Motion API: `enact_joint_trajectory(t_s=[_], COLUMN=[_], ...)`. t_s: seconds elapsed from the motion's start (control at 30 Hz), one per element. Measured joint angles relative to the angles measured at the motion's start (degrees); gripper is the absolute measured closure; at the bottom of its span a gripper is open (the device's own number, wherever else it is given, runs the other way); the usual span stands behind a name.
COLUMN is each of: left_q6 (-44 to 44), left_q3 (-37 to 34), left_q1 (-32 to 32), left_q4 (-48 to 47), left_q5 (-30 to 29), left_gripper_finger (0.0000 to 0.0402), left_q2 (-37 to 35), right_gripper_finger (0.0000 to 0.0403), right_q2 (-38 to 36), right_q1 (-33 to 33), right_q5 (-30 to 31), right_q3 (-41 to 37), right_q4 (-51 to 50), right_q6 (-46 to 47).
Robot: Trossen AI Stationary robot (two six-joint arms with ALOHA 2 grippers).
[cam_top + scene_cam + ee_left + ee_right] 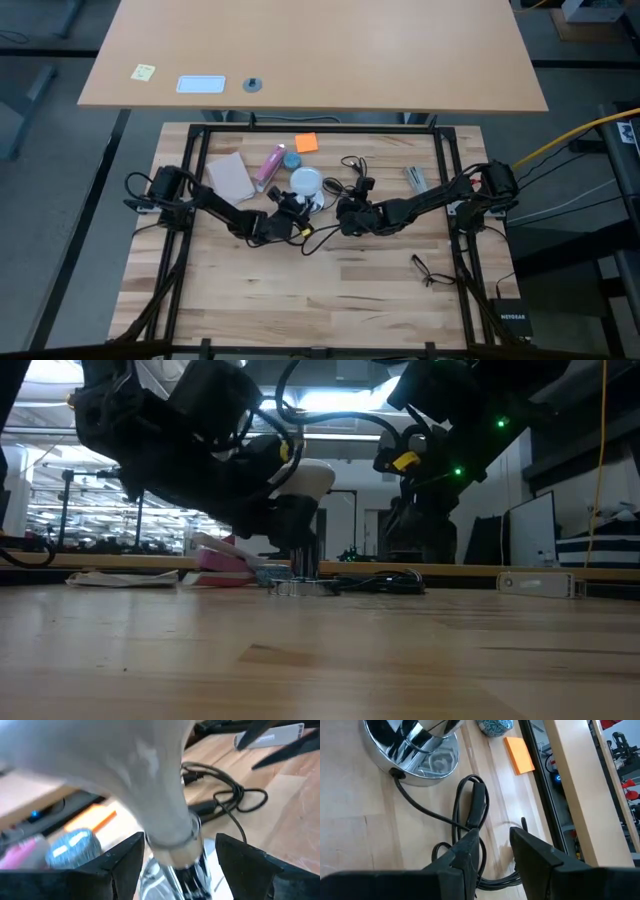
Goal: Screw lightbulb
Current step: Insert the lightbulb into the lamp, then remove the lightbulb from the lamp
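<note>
Sitting between left pincer (172, 865) fingers, lightbulb (145, 780)

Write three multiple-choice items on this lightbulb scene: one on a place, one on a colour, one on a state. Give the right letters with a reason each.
1. Where is the lightbulb?
A. lying by the table's front edge
B. between the left gripper's fingers, over the silver lamp base
C. on the orange sticky note

2. What colour is the cord that runs from the lamp base?
A. black
B. yellow
C. white

3. How do the right gripper's fingers stand?
A. shut on the bulb
B. clamped on the pink object
C. apart, holding nothing

Answers:
1 B: the left wrist view shows the bulb's neck between the two fingers, above the shiny base.
2 A: the right wrist view shows a black cord leaving the base.
3 C: the right wrist view shows a bare gap between the fingers.
</note>
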Motion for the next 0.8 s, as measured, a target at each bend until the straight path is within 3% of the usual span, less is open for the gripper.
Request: enact_joint_trajectory(t_s=[0.2, 0.5, 0.63, 0.8], left_q6=[-11.6, -14.7, -12.9, -4.4], left_q3=[0.0, 0.0, 0.0, 0.0], left_q1=[-1.6, -6.5, -9.4, -13.2], left_q4=[-6.1, -6.4, -8.9, -16.0], left_q5=[0.0, -0.7, -5.4, -16.2], left_gripper_finger=[0.0164, 0.0164, 0.0164, 0.0164], left_q2=[0.0, -2.5, -7.8, -17.2], right_gripper_finger=[0.0282, 0.0282, 0.0282, 0.0282], right_q2=[0.0, -0.7, -4.7, -12.5], right_q1=[0.0, 0.0, -0.3, -1.7], right_q5=[-0.3, -0.4, -0.1, 2.5], right_q3=[0.0, 0.0, 0.0, 0.0], right_q4=[-1.9, -2.4, -2.4, -2.4], right_q6=[0.0, 0.0, -1.4, -7.4])
